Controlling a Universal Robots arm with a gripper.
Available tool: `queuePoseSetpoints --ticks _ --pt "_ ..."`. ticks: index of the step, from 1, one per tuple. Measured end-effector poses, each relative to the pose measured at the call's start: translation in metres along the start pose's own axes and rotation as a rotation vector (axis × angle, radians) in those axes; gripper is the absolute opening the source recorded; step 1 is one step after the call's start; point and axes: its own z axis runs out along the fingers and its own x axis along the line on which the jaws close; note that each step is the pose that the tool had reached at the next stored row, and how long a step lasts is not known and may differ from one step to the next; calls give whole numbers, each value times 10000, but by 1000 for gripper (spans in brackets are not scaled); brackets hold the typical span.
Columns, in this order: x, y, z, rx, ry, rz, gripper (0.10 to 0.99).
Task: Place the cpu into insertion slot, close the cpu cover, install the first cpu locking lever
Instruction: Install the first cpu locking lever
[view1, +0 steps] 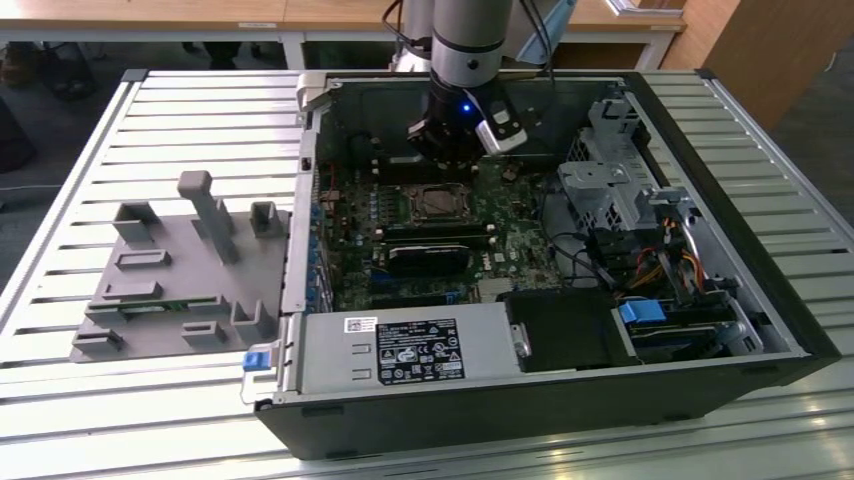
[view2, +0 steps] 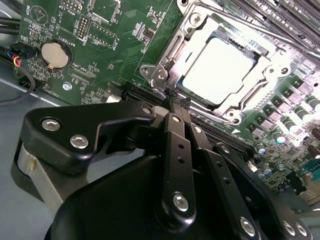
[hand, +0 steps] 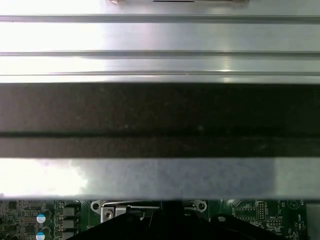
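While the arm hangs inside the open computer case (view1: 747, 300) | end effector (view2: 176, 96) clenched, fingertips pressed together touching the near corner of the cpu cover (view2: 262, 87) | cpu (view2: 215, 67) seated in the insertion slot (view1: 438, 202), cover down over it | grey fixture (view1: 174, 270) on the exterior view's left of the tabletop (view1: 80, 400)

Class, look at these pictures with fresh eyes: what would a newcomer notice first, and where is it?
The open black computer case on the slatted metal table, with the black gripper reaching in. In the second wrist view its closed fingertips sit at the corner of the silver cpu cover framing the pale square cpu.
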Motion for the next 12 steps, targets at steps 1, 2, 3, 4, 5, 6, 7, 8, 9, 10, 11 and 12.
queuePoseSetpoints --ticks 1,2,3,4,5,6,7,8,9,10,11,12 --pt "0 -1 0 0 0 0 106" --pt "0 -3 0 0 0 0 106" --pt "0 -6 0 -1 -1 0 106" --pt "-1 -9 -1 1 0 0 106" --pt "-1 -13 -1 1 0 -1 106" --pt "-1 -18 -2 1 0 -1 106" --pt "-1 -24 -2 0 0 -1 106" --pt "-2 -30 -3 1 1 -1 106" --pt "-2 -37 -3 1 0 0 106" --pt "-2 -44 -3 0 0 0 106" --pt "-2 -54 -4 0 0 0 106" --pt "-2 -64 -5 0 0 0 106"
